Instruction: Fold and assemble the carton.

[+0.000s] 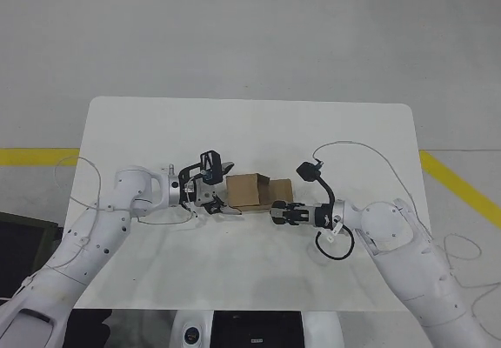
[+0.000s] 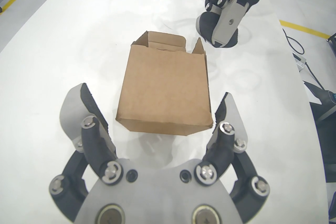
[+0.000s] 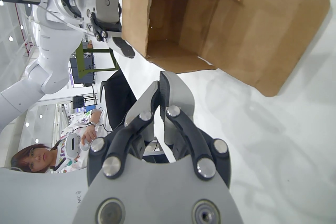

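A brown carton (image 1: 247, 190) lies on its side in the middle of the white table (image 1: 146, 130). Its closed end (image 2: 162, 128) faces my left gripper (image 2: 155, 104), which is open, one finger (image 2: 86, 104) on each side of that end with small gaps. The carton's open mouth (image 3: 170, 20) faces my right gripper (image 3: 159, 86), which is shut and empty, just off the mouth's near edge. One long flap (image 3: 270, 41) lies spread flat on the table beside the mouth. From the left wrist view the right gripper (image 2: 223, 36) hangs past the carton's far corner.
The table runs wide and bare around the carton, with its front edge (image 1: 233, 309) near both arms. A thin cable (image 1: 368, 150) loops over the table from the right arm. Yellow floor tape (image 1: 468, 187) passes the right side.
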### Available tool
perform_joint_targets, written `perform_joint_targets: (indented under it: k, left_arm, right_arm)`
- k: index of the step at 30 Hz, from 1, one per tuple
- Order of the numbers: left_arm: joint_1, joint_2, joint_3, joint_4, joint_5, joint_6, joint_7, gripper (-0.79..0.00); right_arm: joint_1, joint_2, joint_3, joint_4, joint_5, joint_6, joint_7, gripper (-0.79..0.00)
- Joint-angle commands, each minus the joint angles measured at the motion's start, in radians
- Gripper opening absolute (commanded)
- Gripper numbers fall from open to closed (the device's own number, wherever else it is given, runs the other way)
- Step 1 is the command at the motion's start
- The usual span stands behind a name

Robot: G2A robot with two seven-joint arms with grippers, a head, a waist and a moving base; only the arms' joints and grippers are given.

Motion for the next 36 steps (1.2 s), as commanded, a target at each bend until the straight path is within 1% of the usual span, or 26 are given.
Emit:
perform_joint_targets:
  k: [1,5,11,17,27,33,36]
  left_arm:
    - [0.0,-0.001,0.001,0.001,0.007,-0.004,0.003,0.0]
    - [0.0,-0.004,0.001,0.003,0.018,-0.008,0.008,0.0]
    - [0.002,-0.007,0.005,0.002,0.036,-0.015,0.009,0.0]
    - [0.0,-0.011,0.006,0.009,0.043,-0.029,0.017,0.0]
    - [-0.005,-0.018,0.01,0.019,0.05,-0.051,0.024,0.0]
    - [-0.006,-0.021,0.011,0.024,0.053,-0.054,0.026,0.0]
    - [-0.007,-0.022,0.012,0.025,0.055,-0.054,0.025,0.0]
  right_arm:
    - [-0.009,0.003,0.008,-0.015,-0.011,0.005,-0.017,-0.785]
    - [-0.027,0.009,0.018,-0.038,-0.026,0.033,-0.009,-0.785]
    - [-0.012,0.007,0.002,-0.002,-0.01,0.017,-0.018,-0.785]
    - [0.063,-0.009,-0.054,0.084,0.013,-0.023,-0.041,-0.785]
    - [0.192,-0.042,-0.149,0.223,0.066,-0.09,-0.03,-0.785]
    - [0.265,-0.068,-0.214,0.311,0.093,-0.126,-0.04,-0.785]
    - [0.291,-0.08,-0.239,0.353,0.106,-0.16,-0.044,-0.785]
